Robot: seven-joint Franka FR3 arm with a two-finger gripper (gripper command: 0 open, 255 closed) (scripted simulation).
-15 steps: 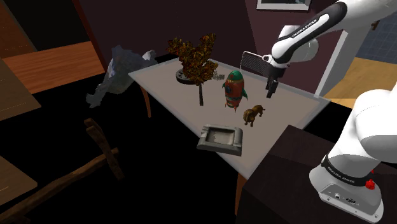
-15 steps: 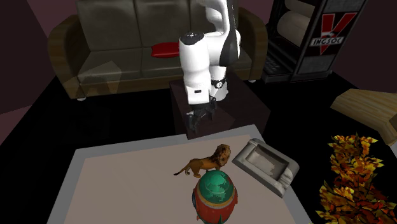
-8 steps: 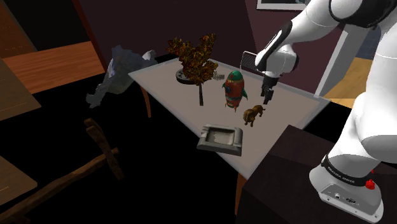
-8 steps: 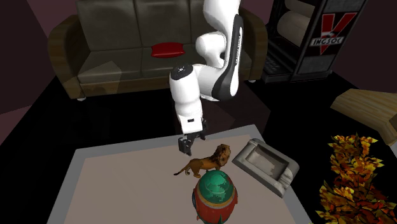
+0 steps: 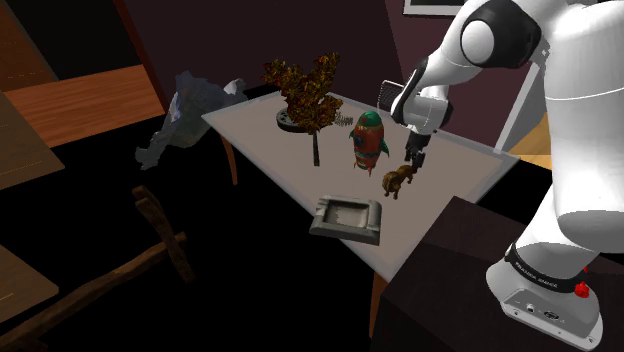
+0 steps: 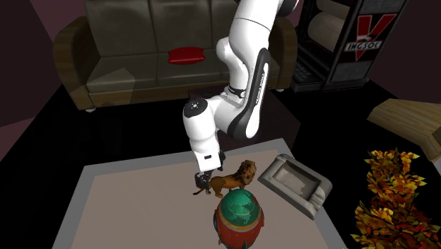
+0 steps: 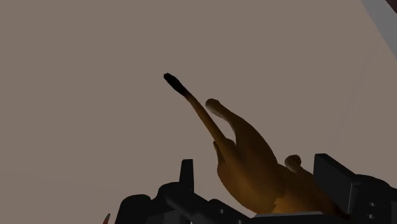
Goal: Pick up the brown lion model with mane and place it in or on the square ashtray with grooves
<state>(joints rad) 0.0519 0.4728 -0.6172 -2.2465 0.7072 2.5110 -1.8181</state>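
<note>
The brown lion model [image 5: 397,182] stands on the pale table [image 5: 270,132], beside a rocket-shaped toy. The second exterior view has the lion [image 6: 231,181] with its mane toward the grey square ashtray [image 6: 297,184]. My black gripper [image 5: 411,166] has come down at the lion's rear end [image 6: 203,181]. In the wrist view the lion's hindquarters and tail [image 7: 245,153] lie between my gripper's [image 7: 261,191] open fingers [image 7: 186,175], which stand apart beside the body. The ashtray [image 5: 347,218] sits near the table's front edge.
A green and red rocket toy [image 5: 369,139] stands close beside the lion. A small autumn tree [image 5: 306,94] and a dark mesh object [image 5: 391,97] stand farther back on the table. A sofa [image 6: 134,60] lies behind the stand.
The arm has swung down and toward the lion; the gripper dropped from above the table's far edge to the lion's hindquarters. The lion and ashtray have not moved.
</note>
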